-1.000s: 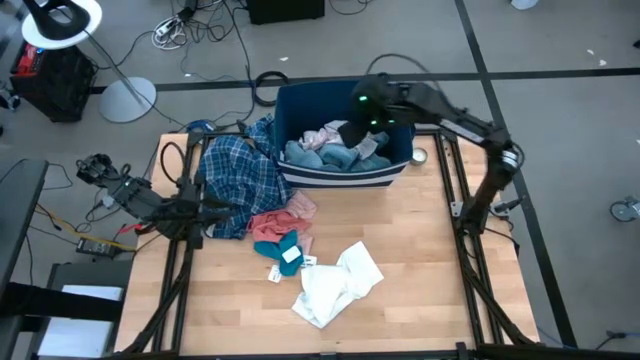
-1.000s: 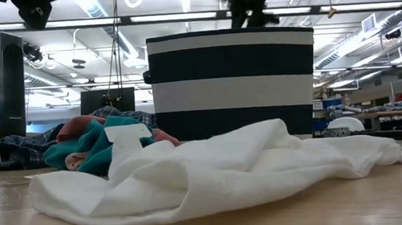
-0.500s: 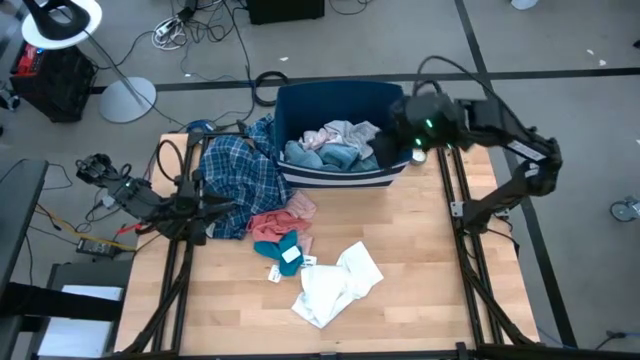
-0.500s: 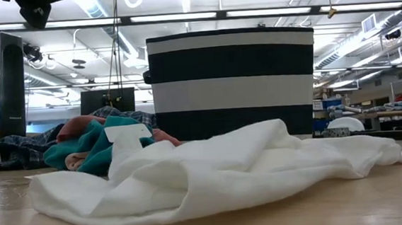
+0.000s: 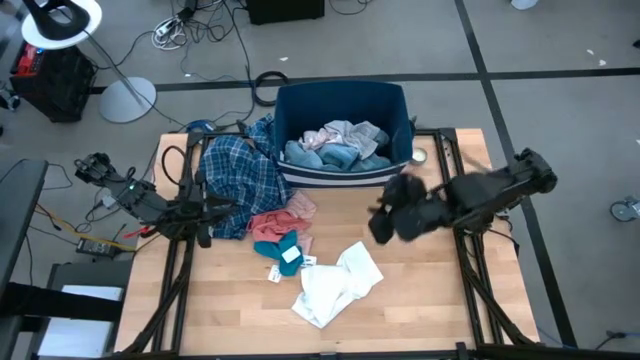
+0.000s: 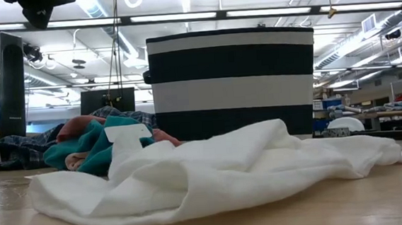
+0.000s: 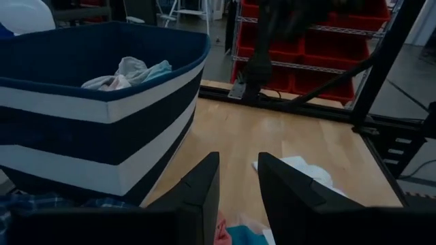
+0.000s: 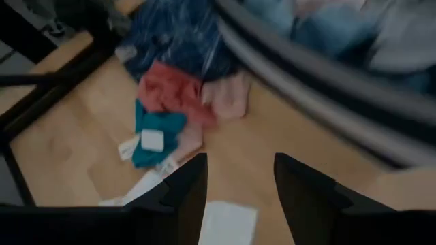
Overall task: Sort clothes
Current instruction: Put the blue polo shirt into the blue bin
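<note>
White garment (image 5: pixel 335 283) lies below the right gripper's (image 5: pixel 383 226) parted, empty fingers.

Crumpled white garment (image 5: pixel 335 283) beside teal (image 5: pixel 279 247) and salmon (image 5: pixel 270 222) pieces; plaid shirt (image 5: pixel 236 178) nearby.

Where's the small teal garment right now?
In the high view the small teal garment lies on the table, left of centre, touching the salmon pink garment on its bin side, with the white garment apart from it toward the front right.
</note>
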